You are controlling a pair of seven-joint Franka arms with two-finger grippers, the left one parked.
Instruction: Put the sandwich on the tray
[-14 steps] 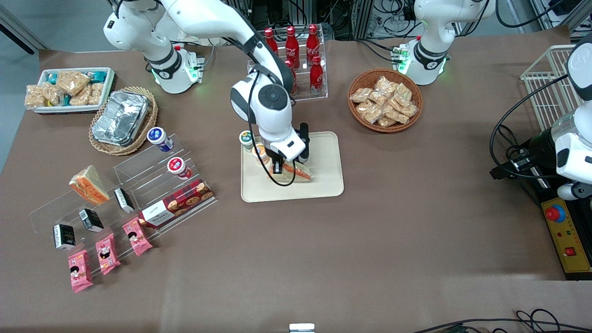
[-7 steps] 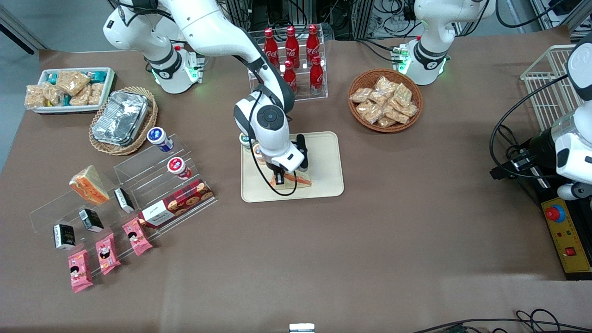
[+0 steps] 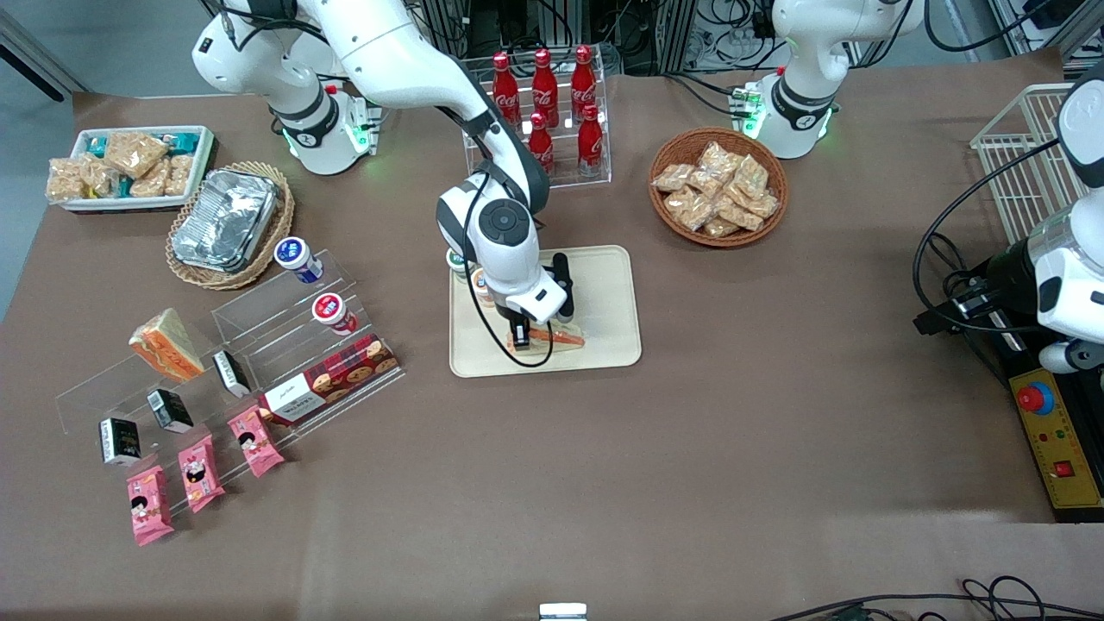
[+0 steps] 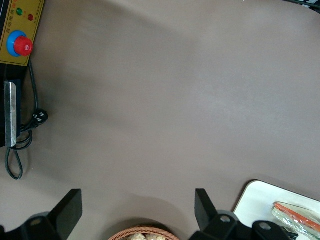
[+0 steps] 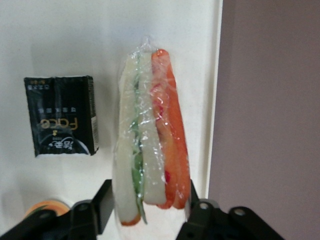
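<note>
The clear-wrapped sandwich stands on edge on the cream tray, close to the tray's rim nearest the front camera. My right gripper is low over the tray and opening around the sandwich. In the right wrist view the sandwich shows white bread, green and orange layers, and sits between the two black fingers of the gripper, with the tray rim just beside it. The left wrist view shows a tray corner and the sandwich's end.
A black packet and two small cups sit on the tray beside the gripper. A cola bottle rack and a snack basket stand farther from the camera. An orange-faced wedge lies on an acrylic shelf toward the working arm's end.
The gripper has come down and nearer the front camera with the sandwich, from above the tray's middle to its near rim. It is now opening.
</note>
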